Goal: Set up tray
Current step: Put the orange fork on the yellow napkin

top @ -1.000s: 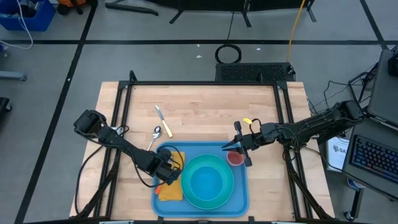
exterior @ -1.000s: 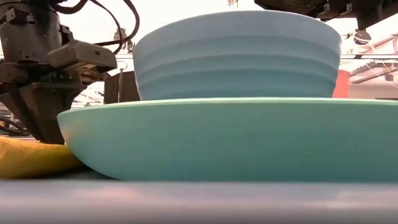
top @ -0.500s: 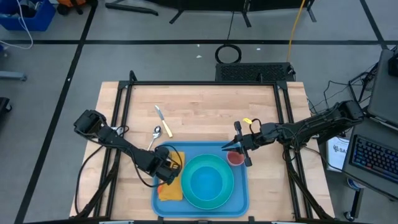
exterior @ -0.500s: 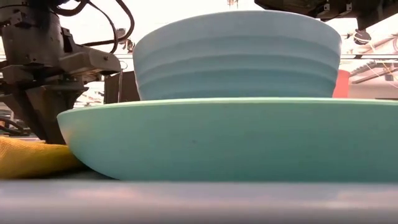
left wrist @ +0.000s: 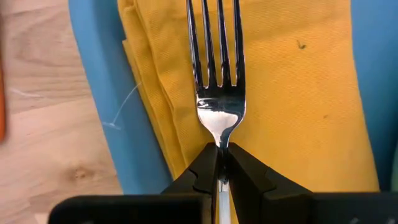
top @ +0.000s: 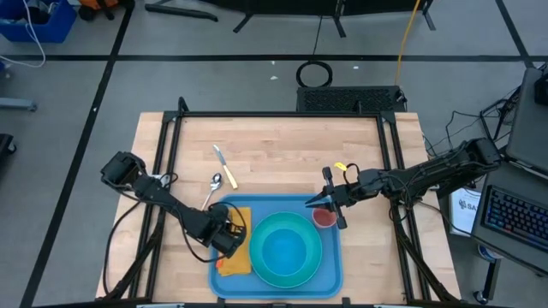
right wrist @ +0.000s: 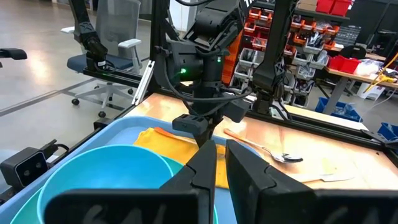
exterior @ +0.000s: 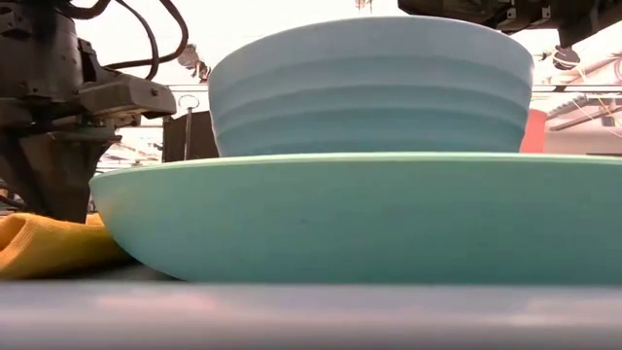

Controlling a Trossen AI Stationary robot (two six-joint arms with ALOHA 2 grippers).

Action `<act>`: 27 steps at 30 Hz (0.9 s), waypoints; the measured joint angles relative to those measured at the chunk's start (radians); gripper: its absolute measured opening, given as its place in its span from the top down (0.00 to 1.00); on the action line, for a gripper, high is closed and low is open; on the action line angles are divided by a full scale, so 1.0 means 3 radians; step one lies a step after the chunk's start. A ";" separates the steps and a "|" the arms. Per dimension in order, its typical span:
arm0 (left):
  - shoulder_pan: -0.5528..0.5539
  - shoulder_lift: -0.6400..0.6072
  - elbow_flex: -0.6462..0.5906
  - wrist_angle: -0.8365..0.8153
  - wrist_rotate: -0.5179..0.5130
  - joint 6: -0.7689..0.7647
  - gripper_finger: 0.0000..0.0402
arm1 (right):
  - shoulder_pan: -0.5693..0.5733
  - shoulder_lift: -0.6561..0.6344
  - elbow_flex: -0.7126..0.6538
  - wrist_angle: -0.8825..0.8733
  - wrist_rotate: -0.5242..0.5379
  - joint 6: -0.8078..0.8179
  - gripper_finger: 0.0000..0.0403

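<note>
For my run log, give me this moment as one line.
left gripper: shut on fork, over yellow napkin | right gripper: shut, empty, waiting by red cup | tray: plate, bowl on it

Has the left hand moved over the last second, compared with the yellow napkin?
Yes. In the high view the left hand, gripping the fork, has slid slightly toward the tray's left edge, uncovering more of the yellow napkin.

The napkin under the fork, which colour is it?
The napkin is mustard yellow, plain; the left wrist view shows it best.
</note>
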 joint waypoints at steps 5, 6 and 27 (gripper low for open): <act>0.0004 0.0000 0.0000 -0.0037 -0.0019 -0.0101 0.92 | 0.0000 0.0000 0.0000 0.0000 0.0001 0.0001 0.93; 0.0004 0.0000 0.0000 -0.0038 -0.0030 -0.0126 0.92 | 0.0000 0.0000 0.0000 0.0000 0.0001 0.0000 0.93; -0.0003 -0.0003 0.0000 0.0001 -0.0072 -0.0172 0.92 | 0.0001 0.0000 0.0000 0.0000 0.0001 -0.0001 0.93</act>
